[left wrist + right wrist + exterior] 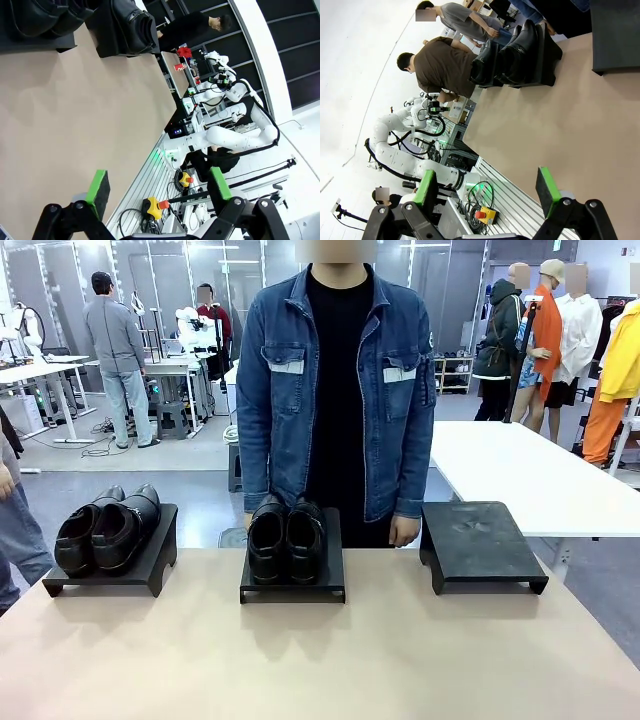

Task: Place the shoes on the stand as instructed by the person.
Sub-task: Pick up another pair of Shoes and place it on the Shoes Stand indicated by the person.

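Two pairs of glossy black shoes rest on black stands on the tan table. One pair (105,530) is on the left stand (150,575), the other pair (287,540) on the middle stand (292,590). The right stand (480,545) carries nothing. The person (335,380) in a denim jacket stands behind the middle stand, hands down at the table's far edge. My left gripper (160,187) is open above the table, far from the shoes (127,25). My right gripper (487,190) is open too, with shoes (517,52) and the bare stand (615,35) far ahead.
A wide stretch of bare table (320,660) lies in front of the three stands. A white table (520,475) stands behind at the right. Other people are at the far left and in the background.
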{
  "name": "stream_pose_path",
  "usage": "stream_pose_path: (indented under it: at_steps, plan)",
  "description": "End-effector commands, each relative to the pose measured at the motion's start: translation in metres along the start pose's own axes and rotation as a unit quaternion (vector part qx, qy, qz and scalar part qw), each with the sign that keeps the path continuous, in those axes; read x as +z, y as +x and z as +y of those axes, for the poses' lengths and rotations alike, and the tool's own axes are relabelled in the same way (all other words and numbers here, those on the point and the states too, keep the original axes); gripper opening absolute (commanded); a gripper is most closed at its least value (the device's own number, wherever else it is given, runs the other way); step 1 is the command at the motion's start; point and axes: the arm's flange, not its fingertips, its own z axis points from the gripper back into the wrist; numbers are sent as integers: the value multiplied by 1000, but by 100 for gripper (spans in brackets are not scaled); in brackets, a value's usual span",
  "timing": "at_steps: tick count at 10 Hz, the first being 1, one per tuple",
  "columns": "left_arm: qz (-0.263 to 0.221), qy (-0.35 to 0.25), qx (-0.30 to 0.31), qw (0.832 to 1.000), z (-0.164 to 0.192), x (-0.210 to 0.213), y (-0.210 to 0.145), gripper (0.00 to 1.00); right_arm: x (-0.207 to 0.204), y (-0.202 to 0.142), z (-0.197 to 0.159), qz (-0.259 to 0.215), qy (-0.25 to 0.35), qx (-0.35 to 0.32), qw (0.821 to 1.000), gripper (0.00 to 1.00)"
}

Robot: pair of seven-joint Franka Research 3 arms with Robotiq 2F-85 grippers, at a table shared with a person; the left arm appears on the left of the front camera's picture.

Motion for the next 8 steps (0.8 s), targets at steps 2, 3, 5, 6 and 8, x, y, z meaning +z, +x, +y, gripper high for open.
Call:
stream_pose_path:
  at_steps: [2,3,5,6,8]
  plan:
    - [-2,-2,-3,1000,-3,-2,-3,100,2,0,0,-4,6,10,1000,100]
    - [-2,-2,-3,1000,-3,-2,-3,100,2,0,0,-4,6,10,1000,100]
    - [-2,-2,-3,1000,-3,-2,-3,100,2,0,0,-4,6,10,1000,100]
    - [-2,-2,-3,1000,-3,-2,-3,100,2,0,0,-4,6,10,1000,100]
    - [-2,-2,-3,1000,-3,-2,-3,100,2,0,0,-4,6,10,1000,100]
